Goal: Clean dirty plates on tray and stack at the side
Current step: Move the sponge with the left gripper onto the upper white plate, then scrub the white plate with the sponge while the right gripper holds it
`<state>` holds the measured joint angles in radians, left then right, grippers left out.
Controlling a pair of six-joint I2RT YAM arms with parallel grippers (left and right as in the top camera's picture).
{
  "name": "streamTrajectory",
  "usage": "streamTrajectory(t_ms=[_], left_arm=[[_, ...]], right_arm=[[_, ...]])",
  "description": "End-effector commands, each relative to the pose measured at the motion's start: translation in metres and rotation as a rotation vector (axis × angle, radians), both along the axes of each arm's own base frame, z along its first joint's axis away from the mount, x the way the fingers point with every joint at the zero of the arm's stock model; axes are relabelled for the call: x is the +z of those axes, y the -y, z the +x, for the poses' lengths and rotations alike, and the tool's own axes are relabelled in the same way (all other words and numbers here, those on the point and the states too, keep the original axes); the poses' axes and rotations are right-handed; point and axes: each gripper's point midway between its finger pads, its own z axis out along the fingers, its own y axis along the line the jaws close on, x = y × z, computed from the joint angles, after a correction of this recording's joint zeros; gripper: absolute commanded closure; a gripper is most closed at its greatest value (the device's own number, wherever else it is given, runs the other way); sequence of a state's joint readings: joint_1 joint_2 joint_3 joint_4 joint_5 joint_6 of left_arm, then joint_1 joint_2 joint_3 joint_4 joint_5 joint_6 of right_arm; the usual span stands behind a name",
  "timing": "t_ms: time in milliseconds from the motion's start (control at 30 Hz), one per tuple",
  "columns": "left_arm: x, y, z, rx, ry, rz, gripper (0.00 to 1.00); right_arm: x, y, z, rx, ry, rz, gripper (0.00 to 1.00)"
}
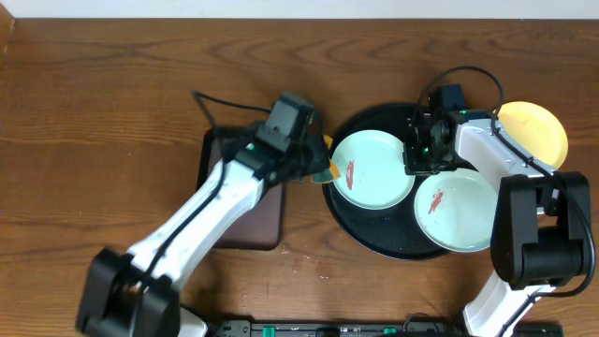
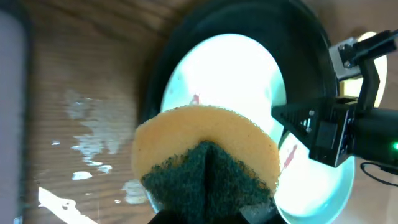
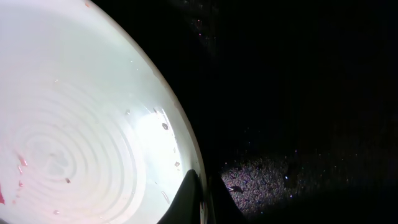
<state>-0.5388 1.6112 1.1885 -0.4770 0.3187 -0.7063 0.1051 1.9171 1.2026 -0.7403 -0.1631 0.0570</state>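
Note:
Two pale mint plates lie on the round black tray (image 1: pixel 374 234): one (image 1: pixel 374 168) at its left with a red smear, one (image 1: pixel 459 211) at its right front, also smeared. The pale yellow plate (image 1: pixel 538 131) lies on the table right of the tray. My left gripper (image 1: pixel 323 168) is shut on a yellow and green sponge (image 2: pixel 205 149) at the left plate's left edge (image 2: pixel 217 68). My right gripper (image 1: pixel 418 154) is shut on the right rim of that same plate (image 3: pixel 81 124), one finger inside and one outside.
A dark rectangular tray (image 1: pixel 253 225) lies on the wooden table under my left arm. Wet smears mark the wood (image 2: pixel 93 130) left of the black tray. My right arm's base stands at the front right.

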Motion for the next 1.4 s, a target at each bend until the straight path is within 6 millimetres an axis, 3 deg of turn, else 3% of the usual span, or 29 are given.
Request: streamTrajectory(t_ms=[0,133,500,733,1033,1200,1367], left_arm=[[0.036,0.024,0.015,-0.033,0.030,-0.091,0.92],[0.030,0.045,0.022,-0.026,-0.003,-0.104,0.93],[-0.030,0.104,0.037,-0.004,-0.050,-0.164,0.93],[-0.070,0.109,0.035,0.043,-0.107,-0.113,0.93],[-0.127,0.096,0.026,0.067,-0.200,-0.004,0.92],[-0.150,0.049,0.022,0.161,-0.195,0.232,0.92],[-0.157,0.002,0.016,0.144,-0.155,0.484,0.92]], right_arm=[[-0.008,0.003,-0.008,0.010,-0.023,-0.034,0.99],[-0.008,0.003,-0.006,0.010,-0.017,-0.033,0.99],[-0.008,0.003,-0.007,0.010,-0.017,-0.033,0.99],[-0.008,0.003,-0.007,0.010,-0.019,-0.034,0.99],[-0.008,0.003,-0.007,0.010,-0.020,-0.034,0.99],[-0.008,0.003,-0.007,0.010,-0.020,-0.034,0.99],[-0.008,0.003,-0.007,0.010,-0.020,-0.034,0.99]])
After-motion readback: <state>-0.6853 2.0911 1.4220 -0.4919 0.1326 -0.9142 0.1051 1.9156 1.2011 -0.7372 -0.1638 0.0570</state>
